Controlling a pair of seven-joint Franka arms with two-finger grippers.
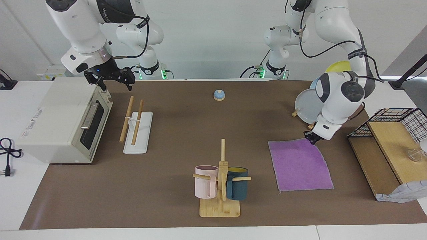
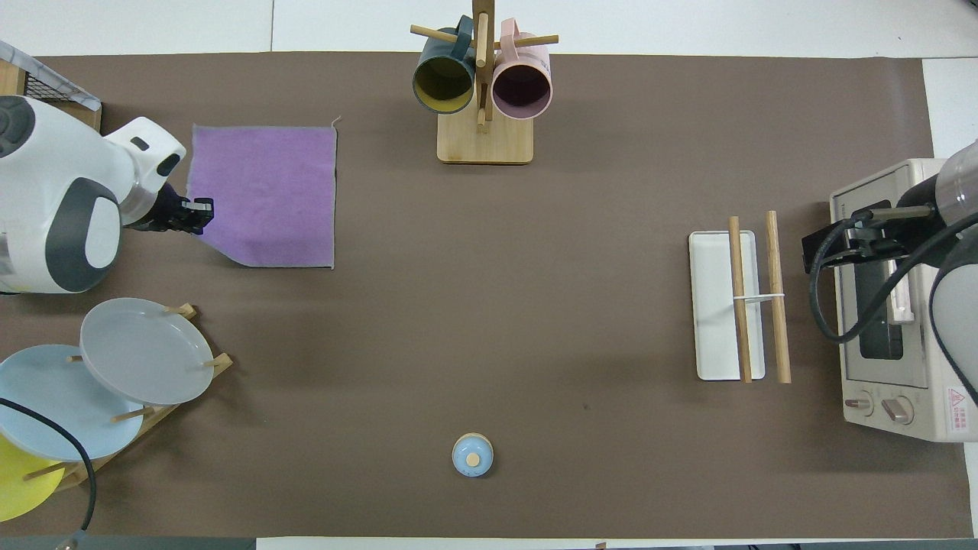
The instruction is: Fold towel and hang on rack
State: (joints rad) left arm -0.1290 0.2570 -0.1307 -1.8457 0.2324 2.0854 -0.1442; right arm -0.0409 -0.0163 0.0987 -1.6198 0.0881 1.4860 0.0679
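The towel lies purple face up on the brown mat at the left arm's end; it also shows in the overhead view. Its corner nearest the robots is drawn up off the mat. My left gripper is shut on that corner, and shows in the overhead view. The rack, two wooden rods on a white base, stands at the right arm's end, also in the overhead view. My right gripper is open and empty, raised over the mat between the rack and the toaster oven.
A toaster oven stands beside the rack at the right arm's end. A wooden mug tree with two mugs stands farther from the robots at mid-table. A plate stand holds plates near the left arm. A small blue lidded dish sits near the robots. A wire basket on a wooden box flanks the towel.
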